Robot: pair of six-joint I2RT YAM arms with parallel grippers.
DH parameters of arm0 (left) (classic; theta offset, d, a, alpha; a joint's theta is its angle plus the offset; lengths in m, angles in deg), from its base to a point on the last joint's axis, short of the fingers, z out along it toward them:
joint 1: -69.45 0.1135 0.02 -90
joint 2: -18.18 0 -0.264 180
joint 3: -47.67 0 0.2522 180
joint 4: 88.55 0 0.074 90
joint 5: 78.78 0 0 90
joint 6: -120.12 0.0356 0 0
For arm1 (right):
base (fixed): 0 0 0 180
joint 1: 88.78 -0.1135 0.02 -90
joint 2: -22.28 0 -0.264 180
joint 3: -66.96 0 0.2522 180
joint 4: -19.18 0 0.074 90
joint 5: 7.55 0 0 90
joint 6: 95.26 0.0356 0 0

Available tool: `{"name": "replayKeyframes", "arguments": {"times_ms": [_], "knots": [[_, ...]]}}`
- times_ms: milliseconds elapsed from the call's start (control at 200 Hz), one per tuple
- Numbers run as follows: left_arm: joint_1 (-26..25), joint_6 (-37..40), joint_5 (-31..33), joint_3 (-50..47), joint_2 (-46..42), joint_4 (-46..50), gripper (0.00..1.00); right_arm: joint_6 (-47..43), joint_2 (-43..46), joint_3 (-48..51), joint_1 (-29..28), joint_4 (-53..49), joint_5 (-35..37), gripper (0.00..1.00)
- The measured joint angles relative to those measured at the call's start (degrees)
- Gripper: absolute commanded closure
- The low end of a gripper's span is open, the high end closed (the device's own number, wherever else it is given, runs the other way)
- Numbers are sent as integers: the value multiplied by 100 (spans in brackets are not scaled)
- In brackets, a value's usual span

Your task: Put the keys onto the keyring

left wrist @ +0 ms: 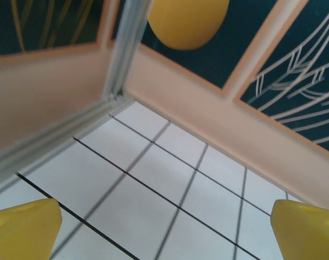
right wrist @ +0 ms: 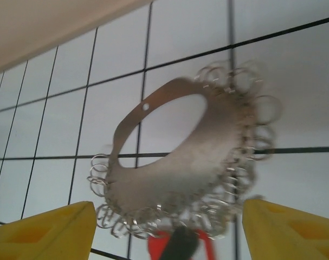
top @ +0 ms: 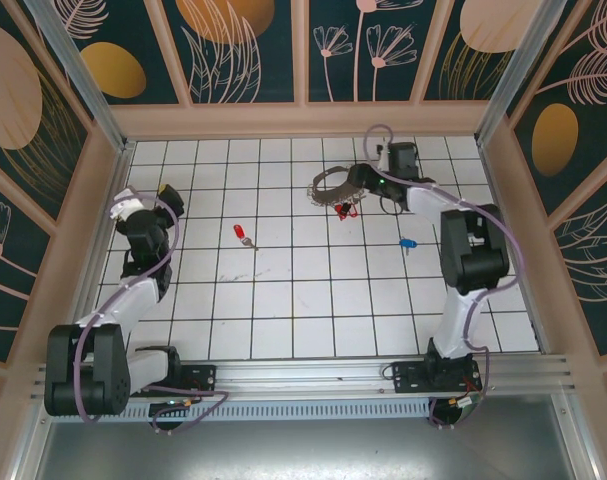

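**Step in hand:** approach to the ring, with no key gripped.

**Item 1:** the keyring, a wide flat grey metal loop fringed with small silvery wire rings. It lies on the white tiled floor, toward the far side and right of centre.

**Item 2:** a small red-headed key lies alone mid-floor, well apart from the loop.

**Item 3:** a second red-headed key sits just beside the loop's near edge. Whether it touches cannot be told.

**Right gripper**: its yellow fingertips are spread wide over the loop, the red head low between them, pinching nothing. The right arm is stretched far forward, wrist bent leftward.

**Left gripper**: fingers spread and empty, aimed at bare tiles. The left arm reaches forward along the left side.

**Next move, by judgement:** close on the nearer key's red head, then feed it onto one small ring — a fine alignment, with the loop likely needing to be steadied.
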Motion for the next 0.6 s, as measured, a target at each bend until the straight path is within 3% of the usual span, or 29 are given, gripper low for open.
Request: {"name": "replayKeyframes", "arguments": {"times_ms": [130, 600], "knots": [[0, -385, -566, 210, 186, 341, 1, 208, -708, -929, -273, -424, -94, 39], [0, -933, -2396, 282, 334, 501, 1, 391, -2730, -3539, -492, -1729, -203, 39]]}}
